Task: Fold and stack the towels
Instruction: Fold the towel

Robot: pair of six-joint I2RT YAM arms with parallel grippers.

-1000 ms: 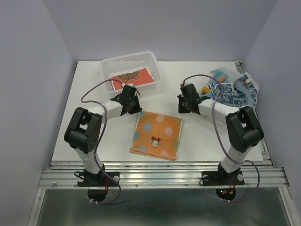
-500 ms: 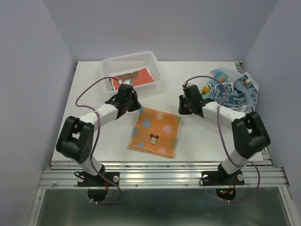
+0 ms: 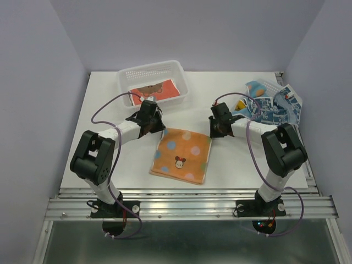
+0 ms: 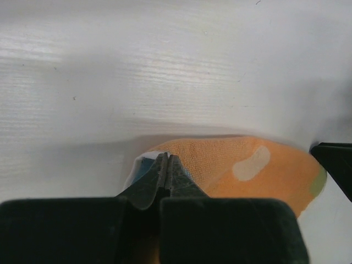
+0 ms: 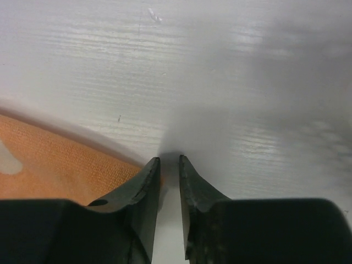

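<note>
An orange towel with coloured dots [image 3: 181,155] lies flat in the middle of the white table. My left gripper [image 3: 155,127] is at its far left corner. In the left wrist view its jaws are pressed shut [image 4: 166,159] on that corner, and the orange cloth [image 4: 247,165] rises towards them. My right gripper [image 3: 213,132] is at the far right corner. Its jaws [image 5: 169,159] stand slightly open with bare table between them, and the towel's edge [image 5: 55,159] lies just left of them. A red-orange towel [image 3: 159,89] lies in the basket. Blue patterned towels [image 3: 272,104] are heaped at the back right.
The white perforated basket [image 3: 151,69] stands at the back left, just beyond my left gripper. The heap of blue towels reaches the table's right edge. Grey walls close in the table on three sides.
The right gripper's jaws have parted and come down beside the towel's far right corner. The left gripper stays shut. The orange towel has shifted slightly.
</note>
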